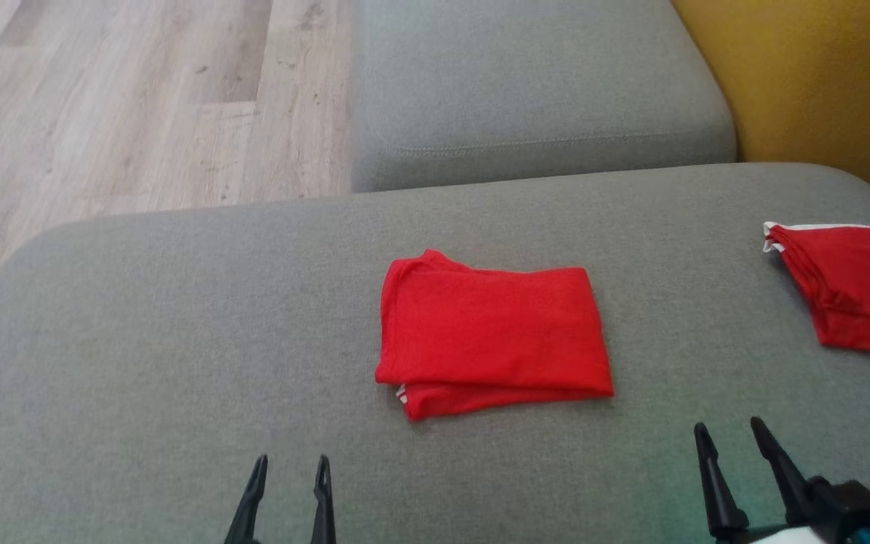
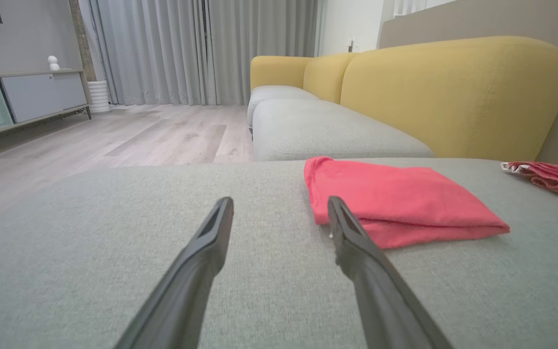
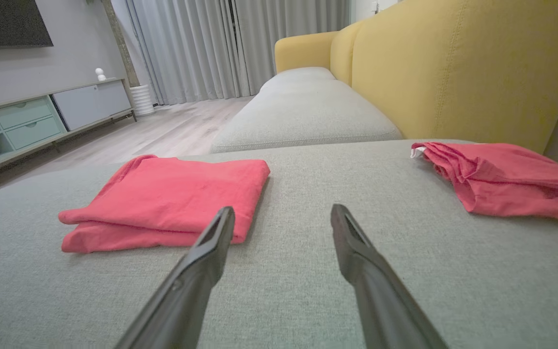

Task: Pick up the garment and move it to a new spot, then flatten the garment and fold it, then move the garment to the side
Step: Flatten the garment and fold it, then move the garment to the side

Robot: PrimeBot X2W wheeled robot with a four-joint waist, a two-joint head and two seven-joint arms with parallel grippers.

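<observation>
jaws: left gripper (image 1: 291, 458) and right gripper (image 1: 728, 425) released, empty | garment (image 1: 492, 332): folded, cushion (image 1: 178, 340) centre | risk: a top-layer-only pinch may unfold it; a rightward move may hit second garment (image 1: 850, 283) at right edge

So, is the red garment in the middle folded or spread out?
Folded. The middle red garment lies as a compact rectangle, with stacked layers visible along its near edge.

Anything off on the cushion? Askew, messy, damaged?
Nothing damaged or spilled. The folded red garment sits slightly skewed, its bottom layer poking out along the near edge. The second red garment near the grey cushion's right edge is looser and rumpled. The left gripper and right gripper are open, clear of both.
</observation>
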